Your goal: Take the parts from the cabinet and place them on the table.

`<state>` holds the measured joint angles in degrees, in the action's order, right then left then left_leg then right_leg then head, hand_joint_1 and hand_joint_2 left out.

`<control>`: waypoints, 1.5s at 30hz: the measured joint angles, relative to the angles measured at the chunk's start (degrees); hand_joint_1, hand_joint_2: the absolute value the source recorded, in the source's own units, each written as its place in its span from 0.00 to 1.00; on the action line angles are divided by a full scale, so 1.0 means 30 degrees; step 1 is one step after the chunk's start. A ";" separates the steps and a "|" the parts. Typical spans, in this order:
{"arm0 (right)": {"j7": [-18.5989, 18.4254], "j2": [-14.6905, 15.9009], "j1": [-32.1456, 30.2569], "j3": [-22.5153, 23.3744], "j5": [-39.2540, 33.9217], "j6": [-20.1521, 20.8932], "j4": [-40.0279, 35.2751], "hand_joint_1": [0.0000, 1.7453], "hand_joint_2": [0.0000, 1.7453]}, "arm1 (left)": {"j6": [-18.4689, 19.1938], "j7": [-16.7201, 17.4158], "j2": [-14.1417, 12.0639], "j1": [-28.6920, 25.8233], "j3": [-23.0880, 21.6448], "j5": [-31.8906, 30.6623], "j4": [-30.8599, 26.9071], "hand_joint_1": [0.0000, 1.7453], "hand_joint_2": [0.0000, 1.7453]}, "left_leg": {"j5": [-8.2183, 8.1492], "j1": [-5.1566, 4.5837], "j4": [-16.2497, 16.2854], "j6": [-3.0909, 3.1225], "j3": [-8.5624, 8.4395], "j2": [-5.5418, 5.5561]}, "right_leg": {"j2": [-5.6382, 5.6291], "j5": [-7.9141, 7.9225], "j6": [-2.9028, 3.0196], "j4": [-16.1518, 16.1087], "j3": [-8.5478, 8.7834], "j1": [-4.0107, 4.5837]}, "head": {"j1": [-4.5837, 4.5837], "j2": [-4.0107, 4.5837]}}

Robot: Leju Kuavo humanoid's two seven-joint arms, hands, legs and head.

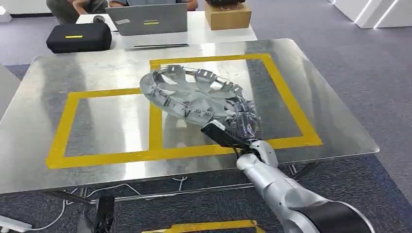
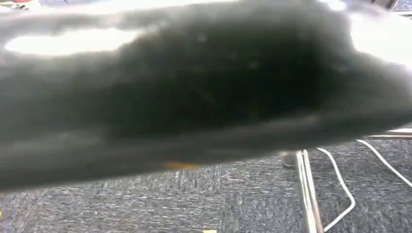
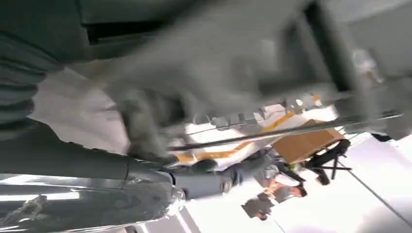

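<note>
Grey carpet (image 1: 350, 63) covers the floor around one shiny metal table (image 1: 58, 82) marked with two yellow tape boxes (image 1: 63, 131). At the near edge of the right box, the right hand (image 1: 240, 127) has its dark fingers (image 1: 245, 109) wrapped around the near right rim of one silver wheel cover (image 1: 192, 92). The cover is tilted, its near side lifted, over the tape line between the two boxes. The silver right arm (image 1: 277, 182) comes in from the near right. The left wrist view is a dark blur, so I cannot tell how the left hand's fingers are. Behind the table sit one black case (image 1: 77, 36), one grey laptop (image 1: 150, 19) and one brown box (image 1: 227, 15). One white cable (image 2: 340, 184) lies on the carpet.
</note>
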<state>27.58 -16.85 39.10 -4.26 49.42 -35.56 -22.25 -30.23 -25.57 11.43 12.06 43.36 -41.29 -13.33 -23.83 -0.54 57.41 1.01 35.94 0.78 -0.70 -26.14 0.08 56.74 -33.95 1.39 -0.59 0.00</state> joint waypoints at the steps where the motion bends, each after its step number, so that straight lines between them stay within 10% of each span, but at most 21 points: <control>1: -0.0066 0.0014 -0.0037 -0.0160 0.0138 -0.0168 0.0000 0.00 0.00 | -0.0022 0.0015 -0.0007 0.0000 0.0000 0.0000 0.0000 0.00 0.00 | 0.0000 0.0000 0.0000 0.0000 0.0001 -0.0001 | -0.0004 0.0000 0.0000 0.0000 -0.0002 0.0000 | 0.0015 0.0000; 38: -0.0145 0.0809 -0.0412 -0.4130 -0.0081 -0.0283 -0.1967 0.00 0.00 | -0.0503 0.0131 -0.0087 -0.0114 -0.0138 0.0371 0.0000 0.00 0.00 | -0.0012 -0.0004 0.0000 0.0001 0.0011 0.0000 | -0.0004 -0.0011 -0.0001 0.0000 -0.0014 -0.0004 | 0.0000 0.0000; 45: 0.1872 0.0940 -0.1320 -0.4261 -0.4251 0.0548 -0.4404 0.00 0.00 | -0.0554 0.0000 -0.0131 -0.0203 -0.0131 0.0780 0.0000 0.00 0.00 | -0.0013 -0.0005 0.0000 0.0001 0.0013 0.0002 | 0.0002 -0.0011 -0.0002 0.0000 -0.0014 -0.0005 | 0.0007 0.0000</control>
<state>33.20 -14.03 35.14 -17.05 36.67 -33.92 -35.46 -31.89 -25.57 11.04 11.45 42.97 -38.95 -13.33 -23.86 -0.55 57.41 1.01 35.98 0.79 -0.70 -26.17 0.07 56.74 -34.00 1.38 -0.57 0.00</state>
